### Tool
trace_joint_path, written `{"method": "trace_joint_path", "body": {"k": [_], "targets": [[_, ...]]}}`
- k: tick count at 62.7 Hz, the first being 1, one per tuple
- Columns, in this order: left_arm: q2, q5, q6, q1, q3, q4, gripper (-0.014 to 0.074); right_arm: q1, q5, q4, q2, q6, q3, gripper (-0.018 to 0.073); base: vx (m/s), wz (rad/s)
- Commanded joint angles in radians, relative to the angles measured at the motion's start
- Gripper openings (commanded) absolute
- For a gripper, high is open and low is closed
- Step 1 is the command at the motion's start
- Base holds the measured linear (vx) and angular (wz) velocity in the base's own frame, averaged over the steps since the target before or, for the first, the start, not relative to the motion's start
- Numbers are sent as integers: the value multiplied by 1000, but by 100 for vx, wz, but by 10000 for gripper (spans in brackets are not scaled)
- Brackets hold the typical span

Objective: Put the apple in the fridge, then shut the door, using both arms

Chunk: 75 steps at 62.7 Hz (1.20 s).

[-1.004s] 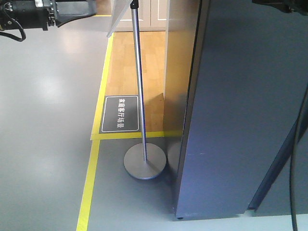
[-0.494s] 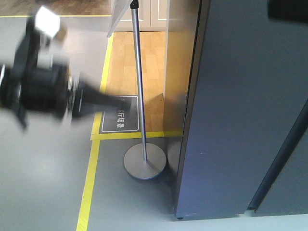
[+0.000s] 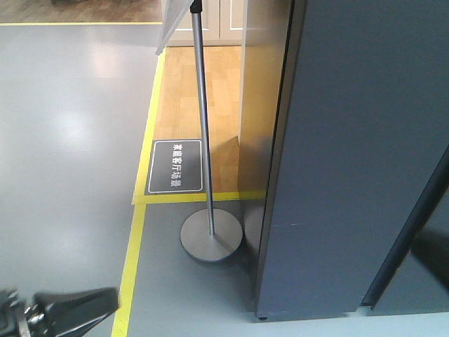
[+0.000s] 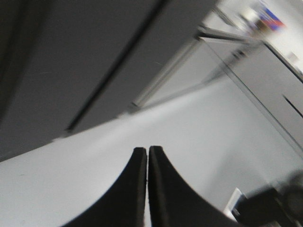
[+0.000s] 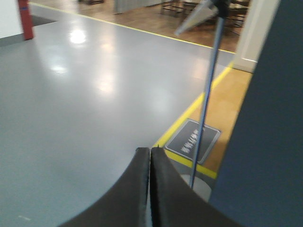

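Note:
The fridge [image 3: 351, 175] is a tall dark grey body filling the right of the front view; only its outside shows, with a dark slanted seam low on the right. Its dark side also shows in the right wrist view [image 5: 270, 142]. The apple is not in view. My left gripper [image 4: 147, 150] is shut and empty, over pale floor beside dark grey panels; it shows blurred at the bottom left of the front view [image 3: 105, 302]. My right gripper [image 5: 150, 150] is shut and empty, at the lower right edge of the front view.
A metal sign stand with a thin pole [image 3: 202, 126] and a round base [image 3: 210, 239] stands close to the fridge's left corner. Yellow floor tape [image 3: 130, 267] borders a wooden floor area with a dark floor plaque [image 3: 175, 166].
My left arm has swung down from the upper left to the bottom left corner of the front view. The dark arm part at the top right has come down to the lower right edge.

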Motion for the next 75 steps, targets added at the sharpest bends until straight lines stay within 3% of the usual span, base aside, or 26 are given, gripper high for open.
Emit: {"method": "trace_joint_path", "body": {"k": [1, 8, 28, 38, 55, 61, 69, 75], "targets": [[-51, 78, 5, -3, 60, -159, -8, -2, -116, 43, -45, -7, 85, -5, 0, 0], [-75, 70, 5, -3, 121, -231, -8, -2, -126, 56, -73, -7, 159, -5, 0, 0], [-75, 8, 4, -3, 126, -317, -8, -2, -49, 54, -73, -6, 175, -3, 0, 0], [-75, -85, 4, -3, 126, -390, -8, -3, -16, 54, -73, -6, 175, -3, 0, 0], [-75, -289, 4, -3, 126, -418, -8, -3, -15, 54, -73, -6, 175, -3, 0, 0], [-75, -289, 1, -3, 126, -544, -8, -3, -15, 54, -73, -6, 175, -3, 0, 0], [-75, -289, -16, -3, 126, -817, -8, -3, -15, 54, -73, -6, 175, -3, 0, 0], [-75, -290, -11, -3, 126, -935, -8, -3, -15, 54, -73, -6, 175, -3, 0, 0]]}}
